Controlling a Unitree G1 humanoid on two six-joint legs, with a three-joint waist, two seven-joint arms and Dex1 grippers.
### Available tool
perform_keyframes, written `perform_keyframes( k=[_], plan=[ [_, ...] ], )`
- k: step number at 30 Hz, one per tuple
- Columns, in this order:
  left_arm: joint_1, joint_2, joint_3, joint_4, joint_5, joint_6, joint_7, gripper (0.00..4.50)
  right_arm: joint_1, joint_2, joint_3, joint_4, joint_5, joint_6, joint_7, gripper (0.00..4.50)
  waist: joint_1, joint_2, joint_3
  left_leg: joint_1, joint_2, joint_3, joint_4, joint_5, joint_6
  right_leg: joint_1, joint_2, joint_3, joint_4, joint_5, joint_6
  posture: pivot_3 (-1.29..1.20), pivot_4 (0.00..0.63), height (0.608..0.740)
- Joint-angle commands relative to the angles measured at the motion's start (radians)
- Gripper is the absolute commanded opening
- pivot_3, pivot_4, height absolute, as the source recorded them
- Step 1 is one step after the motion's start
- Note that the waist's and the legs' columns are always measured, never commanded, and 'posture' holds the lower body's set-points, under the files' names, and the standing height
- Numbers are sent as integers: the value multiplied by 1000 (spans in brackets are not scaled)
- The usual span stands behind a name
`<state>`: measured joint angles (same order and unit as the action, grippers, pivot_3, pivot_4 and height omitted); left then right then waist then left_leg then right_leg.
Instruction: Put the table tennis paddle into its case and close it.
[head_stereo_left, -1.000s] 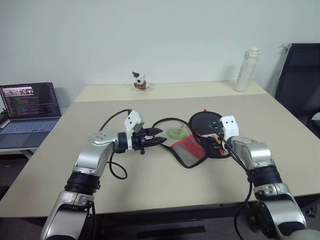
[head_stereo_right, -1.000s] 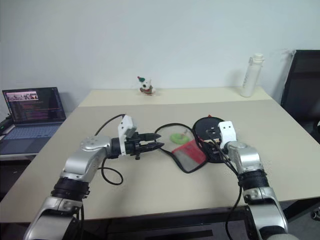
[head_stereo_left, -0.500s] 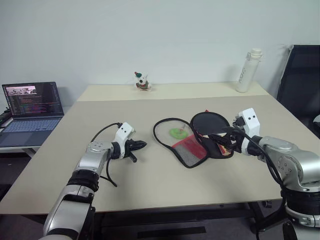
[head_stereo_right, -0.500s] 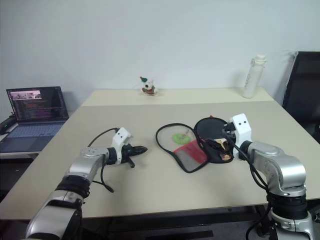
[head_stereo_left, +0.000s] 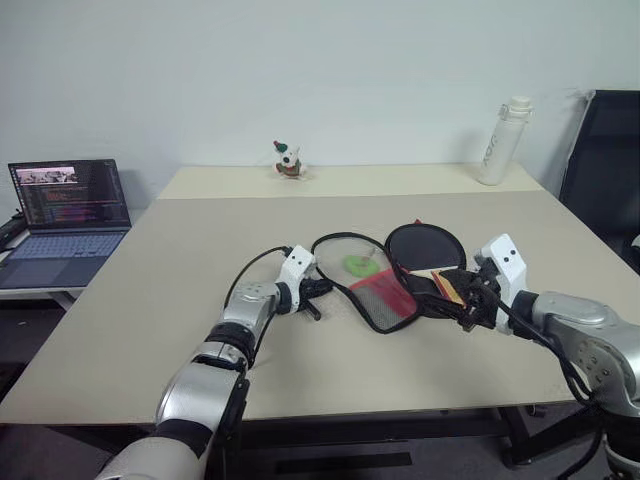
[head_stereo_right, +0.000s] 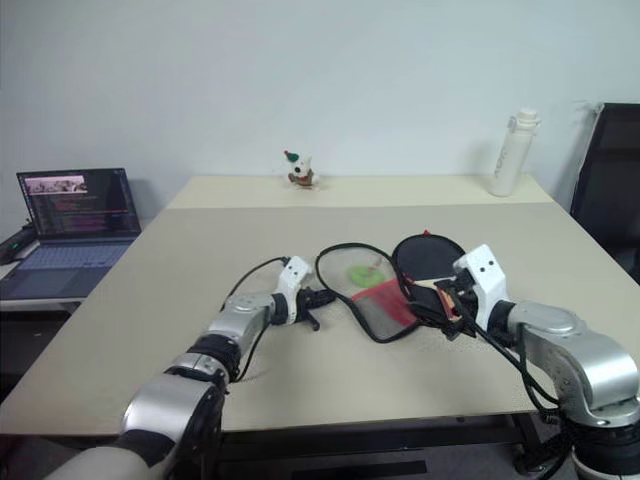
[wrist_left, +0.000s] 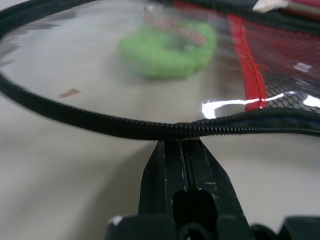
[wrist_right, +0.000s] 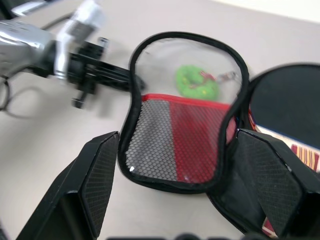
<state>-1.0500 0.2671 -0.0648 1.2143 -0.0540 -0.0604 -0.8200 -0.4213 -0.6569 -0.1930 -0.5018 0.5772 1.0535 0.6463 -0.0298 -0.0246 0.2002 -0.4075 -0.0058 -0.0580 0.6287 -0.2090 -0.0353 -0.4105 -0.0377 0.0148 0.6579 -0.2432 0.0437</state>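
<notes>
The case (head_stereo_left: 365, 290) lies open on the counter (head_stereo_left: 150, 300), its clear-and-mesh flap spread flat with the green charm (head_stereo_left: 354, 265) showing through the clear part and the red mesh toward the near edge. The paddle (head_stereo_left: 425, 250) sits in the open case on the robot's right, black blade resting on the case's other half, striped handle pointing toward the right gripper (wrist_right: 170, 200). That gripper hovers near the handle end, jaws spread wide with nothing between them; its wrist view looks straight over the flap. The left gripper (head_stereo_left: 318, 292) is down at the case's rim on the side away from the paddle, jaws pressed together, tips right against the black zipper edge (wrist_left: 150, 131); whether they pinch any fabric cannot be told, they look closed just short of it. So the paddle appears to be in or on the open case, and the closing step is what's in hand: flap not yet folded over, zipper not yet run. Next move, as I read it, calls for the left jaws to reopen and get a true hold of that rim, then swing the flap over the blade while the right steadies the handle end. The risk: the thin edge slipping out, or the paddle shifting.
</notes>
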Motion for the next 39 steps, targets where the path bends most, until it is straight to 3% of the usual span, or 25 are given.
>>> perform_keyframes(
  k=[1, 7, 11, 16, 20, 26, 31, 33, 35, 39],
  plan=[
    [-64, -8, 28, 16, 7, -36, 1, 30, 15, -38, -58, -53, 55, -28, 38, 4081, -1, -1, 1, 0, 0, 0, 0, 0, 0, 0, 0, 0, 0, 0, 0, 0, 150, 740],
    [-133, -44, 32, 32, 17, -57, -26, 30, 41, -108, -150, -79, 156, -8, 79, 4081, 3, -2, 1, -1, 0, 0, 0, 0, 0, 0, 0, 0, -1, 0, 0, 0, 150, 740],
    [-235, -127, 25, 66, 40, -52, 21, 30, 64, -179, -215, -42, 170, -13, 89, 4081, 7, -5, 3, -2, -1, 0, 1, 0, 0, 0, -1, 0, -1, 0, 1, 0, 150, 740],
    [-384, -252, 67, 103, 41, -45, 204, 30, 48, -225, -196, 35, 125, -16, 43, 4081, 12, -6, 4, -4, -1, 0, 1, 0, 0, 0, -1, 0, -6, 2, 4, 0, 150, 740],
    [-429, -281, 92, 108, 42, -57, 219, 30, 21, -227, -156, 85, 88, -28, 7, 4081, 0, -6, 4, -5, -1, 2, 0, 0, 0, 0, -1, 1, -11, 3, 5, 0, 150, 740],
    [-371, -228, 105, 80, 33, -95, 89, 30, -78, -180, -48, 245, -11, -77, -61, 4081, -5, -5, 3, -3, 0, 2, 0, 0, 0, -1, 0, 2, -9, 3, 5, 0, 150, 740],
    [-293, -164, 143, 13, -29, -90, -113, 30, -199, -131, 36, 438, -87, -126, -70, 4081, -1, -4, 4, -3, 0, 3, 0, 0, 0, -1, 0, 2, -8, 4, 4, 0, 150, 740],
    [-226, -118, 152, -71, -70, -54, -239, 0, -281, -89, 64, 604, -137, -168, -89, 4448, -5, -4, 4, -4, 0, 2, 0, 0, 0, -1, -1, 2, -9, 4, 3, 0, 150, 740],
    [-155, -79, 150, -182, -104, 4, -321, 0, -345, -60, 95, 746, -186, -220, -87, 4487, -3, -4, 4, -5, -1, 3, 0, 0, 0, -2, -1, 2, -9, 7, -1, 0, 150, 740],
    [-9, -22, 144, -439, -150, 148, -336, 0, -459, -17, 135, 1028, -280, -348, -84, 4487, -2, -4, 4, -6, 0, 2, 0, 0, 0, -3, -1, 2, -8, 7, -2, 0, 150, 740]
  ],
)
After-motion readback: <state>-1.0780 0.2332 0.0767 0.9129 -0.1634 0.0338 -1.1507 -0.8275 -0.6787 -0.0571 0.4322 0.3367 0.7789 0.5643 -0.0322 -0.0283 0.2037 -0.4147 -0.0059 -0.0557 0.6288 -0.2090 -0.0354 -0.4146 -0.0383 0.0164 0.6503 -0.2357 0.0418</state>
